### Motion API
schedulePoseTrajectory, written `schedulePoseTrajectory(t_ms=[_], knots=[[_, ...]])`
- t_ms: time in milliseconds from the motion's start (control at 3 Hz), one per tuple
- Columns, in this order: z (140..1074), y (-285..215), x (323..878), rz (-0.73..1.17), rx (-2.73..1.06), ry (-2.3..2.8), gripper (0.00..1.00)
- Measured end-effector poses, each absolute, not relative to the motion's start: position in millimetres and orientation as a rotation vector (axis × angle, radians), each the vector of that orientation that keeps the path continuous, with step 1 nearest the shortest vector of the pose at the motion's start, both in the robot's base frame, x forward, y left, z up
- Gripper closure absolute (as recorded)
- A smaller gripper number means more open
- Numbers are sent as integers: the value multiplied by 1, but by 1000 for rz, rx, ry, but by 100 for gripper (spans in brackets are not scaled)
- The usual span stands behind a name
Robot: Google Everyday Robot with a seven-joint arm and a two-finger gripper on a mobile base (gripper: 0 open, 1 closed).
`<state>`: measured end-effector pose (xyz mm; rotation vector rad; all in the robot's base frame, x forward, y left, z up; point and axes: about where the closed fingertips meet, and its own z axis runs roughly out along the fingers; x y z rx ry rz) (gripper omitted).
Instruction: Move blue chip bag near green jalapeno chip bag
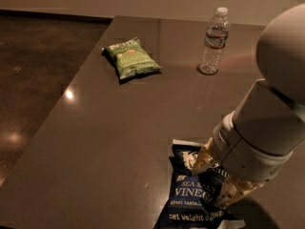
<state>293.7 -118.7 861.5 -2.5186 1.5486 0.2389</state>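
Note:
The blue chip bag (189,200) lies flat near the table's front edge, dark navy with white "Sea Salt & Vinegar" lettering. My gripper (218,176) comes down on its upper right part from the right. One pale finger (202,158) rests at the bag's top and the other finger (234,193) at its right side, drawing together with the bag between them. The gripper is closing. The big white arm hides the bag's right edge. The green jalapeno chip bag (132,58) lies far off at the back left of the table.
A clear plastic water bottle (213,42) stands upright at the back, right of the green bag. The dark brown table (119,142) has its left edge running diagonally beside a glossy dark floor (33,80). A pale wall runs behind.

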Motion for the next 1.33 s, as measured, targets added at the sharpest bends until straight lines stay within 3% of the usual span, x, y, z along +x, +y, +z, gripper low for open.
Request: schedulePoseTrajectory(t_ms=[333,1333], knots=[[890,-103,323,193,-2453,1540,98],[924,-22,462,195,-2153,1706,100]])
